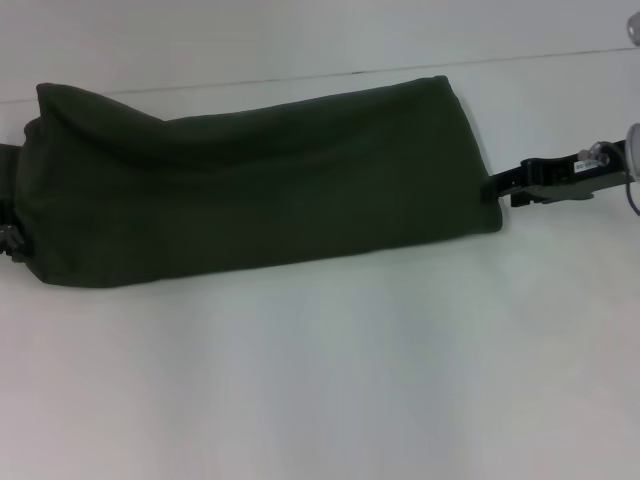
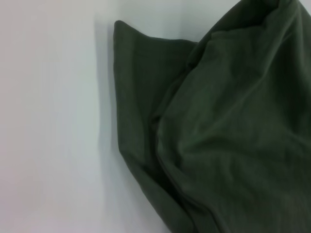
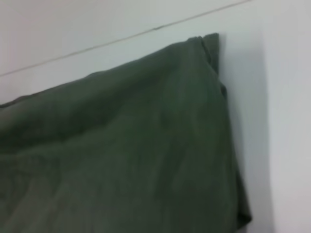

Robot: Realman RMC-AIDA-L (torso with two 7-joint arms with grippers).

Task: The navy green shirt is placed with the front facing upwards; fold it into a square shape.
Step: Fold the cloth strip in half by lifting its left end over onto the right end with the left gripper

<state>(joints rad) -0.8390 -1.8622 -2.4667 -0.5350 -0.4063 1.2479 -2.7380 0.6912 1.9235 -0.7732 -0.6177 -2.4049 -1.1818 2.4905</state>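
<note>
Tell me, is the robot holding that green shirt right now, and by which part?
Not yet by the right gripper: it only meets the folded navy green shirt at its right end's near corner. The left gripper is mostly hidden at the left end; its hold cannot be told.

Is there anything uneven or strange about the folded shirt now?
Yes. The shirt is a long band, not a square, and its left end bulges up in a hump. The right gripper is at its right edge.

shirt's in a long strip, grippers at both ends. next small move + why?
Probably lift the right end and carry it toward the left: the navy green shirt lies as a long band, not a square. The right gripper touches its right edge; the left gripper sits at the left end.
</note>
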